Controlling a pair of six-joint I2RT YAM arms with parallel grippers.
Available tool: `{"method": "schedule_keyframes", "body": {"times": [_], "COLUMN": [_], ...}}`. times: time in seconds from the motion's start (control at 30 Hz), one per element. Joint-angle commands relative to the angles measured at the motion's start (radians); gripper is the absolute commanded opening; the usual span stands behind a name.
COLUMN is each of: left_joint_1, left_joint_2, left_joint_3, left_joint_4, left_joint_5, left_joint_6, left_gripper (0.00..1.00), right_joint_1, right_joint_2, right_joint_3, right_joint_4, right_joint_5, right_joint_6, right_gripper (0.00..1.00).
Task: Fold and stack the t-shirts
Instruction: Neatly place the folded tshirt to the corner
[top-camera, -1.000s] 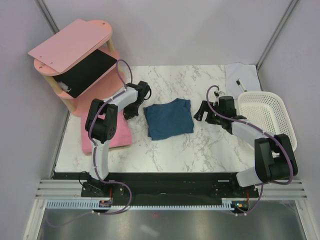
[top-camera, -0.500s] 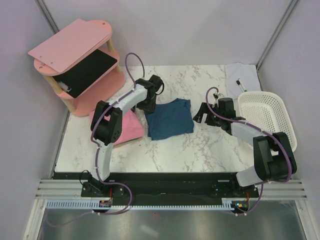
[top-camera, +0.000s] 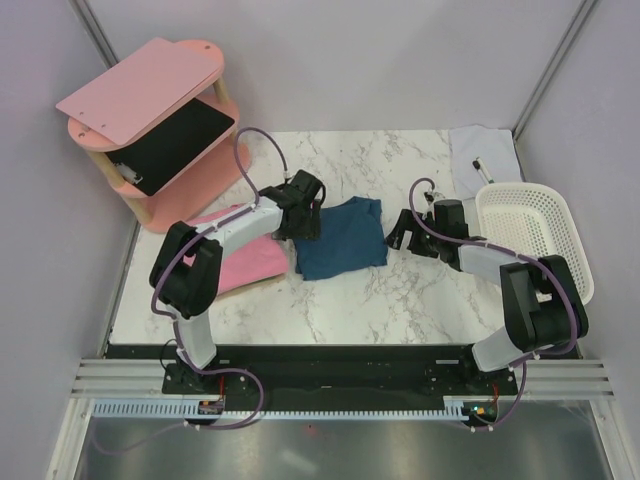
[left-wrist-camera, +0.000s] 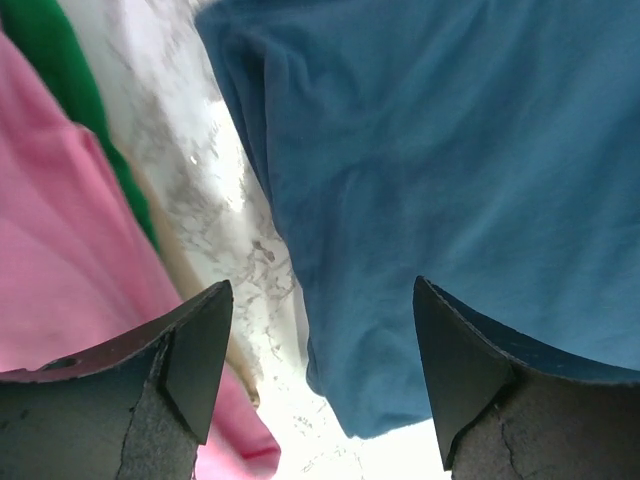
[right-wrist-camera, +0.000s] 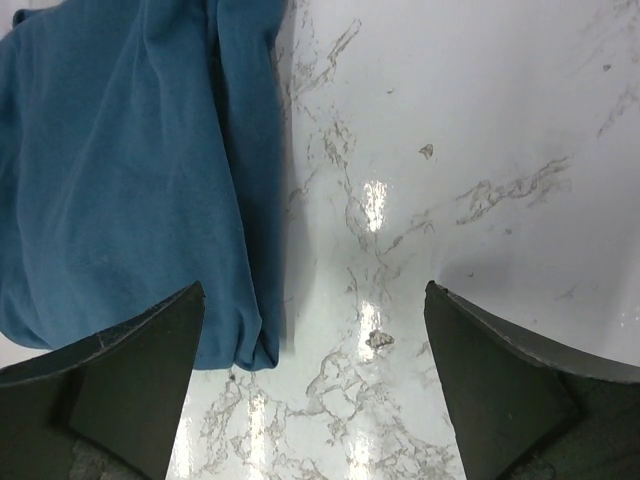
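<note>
left gripper (left-wrist-camera: 320, 330) jaws apart | teal t-shirt (top-camera: 338, 238) folded, creased | pink t-shirt (top-camera: 250, 262) beside

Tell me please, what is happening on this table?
The robot's left hand is open over the left edge of the folded blue t-shirt, holding nothing. The pink t-shirt lies beside it stacked on other folded cloth. The right hand is open and empty at the blue shirt's right.

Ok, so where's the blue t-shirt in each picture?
Top external: the blue t-shirt lies in the middle of the table.
Left wrist: the blue t-shirt fills the upper right.
Right wrist: the blue t-shirt fills the left side.
Shared landmark: the white marble table along the shirt's edge.
</note>
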Motion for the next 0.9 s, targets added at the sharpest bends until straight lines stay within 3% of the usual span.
{"method": "schedule_keyframes", "body": {"times": [0.0,0.17,0.27,0.5,0.6,0.63,0.73,0.87], "left_joint_1": [0.017,0.060,0.071,0.073,0.073,0.073,0.073,0.073], "left_joint_2": [-0.083,-0.121,-0.126,-0.125,-0.123,-0.122,-0.109,-0.091], "left_joint_3": [-0.135,-0.267,-0.314,-0.327,-0.327,-0.327,-0.328,-0.331], "left_joint_4": [0.194,0.325,0.375,0.402,0.413,0.415,0.421,0.436], "left_joint_5": [0.115,0.216,0.246,0.290,0.298,0.300,0.313,0.339], "left_joint_6": [-0.098,-0.150,-0.174,-0.173,-0.176,-0.177,-0.184,-0.190], "left_gripper": [0.79,0.79,0.78,0.79,0.78,0.78,0.79,0.80], "right_joint_1": [-0.003,-0.003,0.000,0.038,0.049,0.047,0.046,0.044], "right_joint_2": [0.012,0.124,0.203,0.322,0.345,0.355,0.353,0.318], "right_joint_3": [-0.005,0.030,0.041,0.056,0.064,0.067,0.077,0.070], "right_joint_4": [0.109,0.163,0.224,0.309,0.315,0.313,0.277,0.218], "right_joint_5": [-0.021,-0.078,-0.148,-0.208,-0.217,-0.217,-0.193,-0.110], "right_joint_6": [0.018,0.053,0.095,0.136,0.144,0.147,0.135,0.110], "right_gripper": [0.98,0.95,0.85,0.73,0.49,0.29,0.05,0.01]}}
